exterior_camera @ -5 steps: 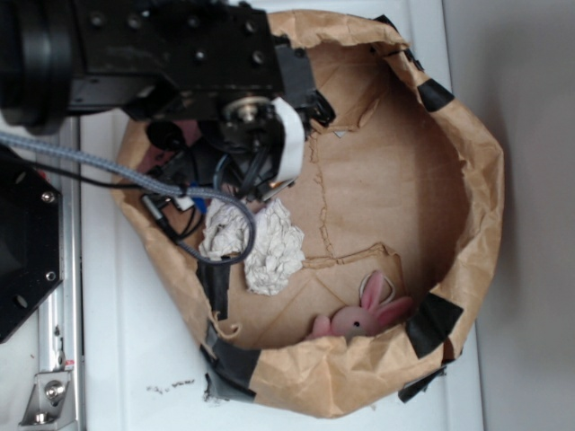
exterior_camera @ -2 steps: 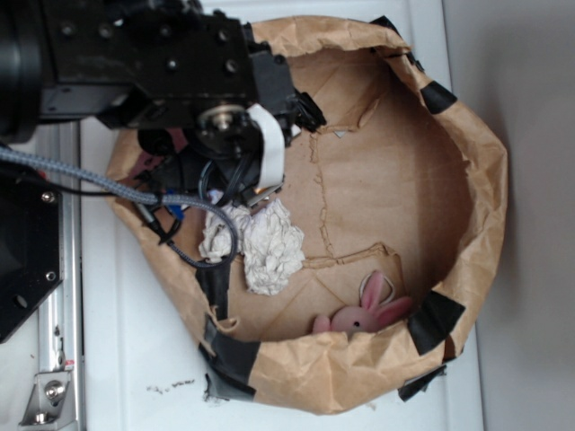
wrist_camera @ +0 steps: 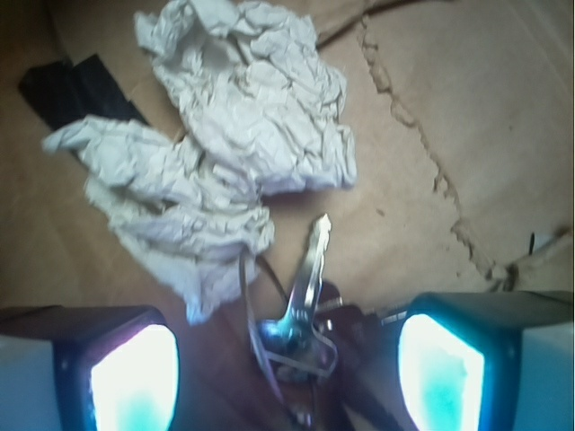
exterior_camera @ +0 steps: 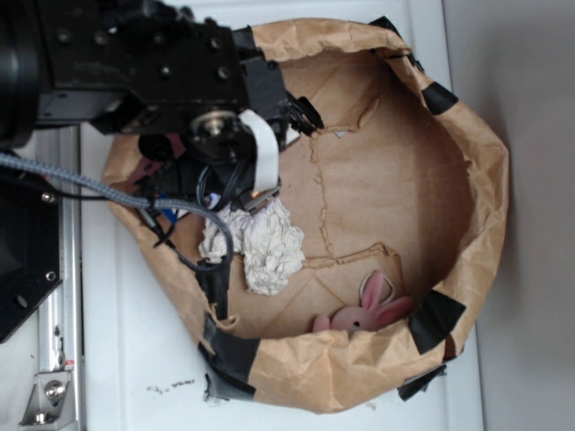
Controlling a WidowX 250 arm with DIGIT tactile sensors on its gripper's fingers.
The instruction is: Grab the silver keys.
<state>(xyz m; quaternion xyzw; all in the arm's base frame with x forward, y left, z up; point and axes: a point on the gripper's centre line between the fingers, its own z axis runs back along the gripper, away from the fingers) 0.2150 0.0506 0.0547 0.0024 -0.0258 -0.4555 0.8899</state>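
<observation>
One step is pending: the grasp itself. Approach is looking nearly done; closing and lifting are left.

Item 1, end effector [wrist_camera: 287, 364]: open, two fingers [wrist_camera: 121, 377] showing at the bottom corners of the wrist view with a wide gap between them, gripping nothing. In the exterior view the arm is covering the bag's upper left part and hiding whatever lies beneath it.

Item 2, keys [wrist_camera: 301, 305]: lying on the brown bag floor inside the gap between the fingers, somewhat nearer the right one, not yet touched as far as the wrist view shows. One silver blade is pointing up and away from the fingers, its tip stopping just short of the paper wads. The bow end is sitting in shadow with a thin wire ring looping around it. Further keys are blurred and dark, so their count cannot be told. The metal is looking shiny, thin and flat against the bag, so I judge the fingers will need to come down low to catch it.

Item 3, paper wads [wrist_camera: 225, 144]: two crumpled white lumps, touching each other, lying just beyond the keys; the nearer one is lying just beside the ring.

Item 4, bag [exterior_camera: 476, 224]: brown paper, rolled rim, black tape patches, resting on the white worktop.

Item 5, pink bunny [exterior_camera: 364, 314]: lying at the bag's lower rim, well apart from the keys.
</observation>
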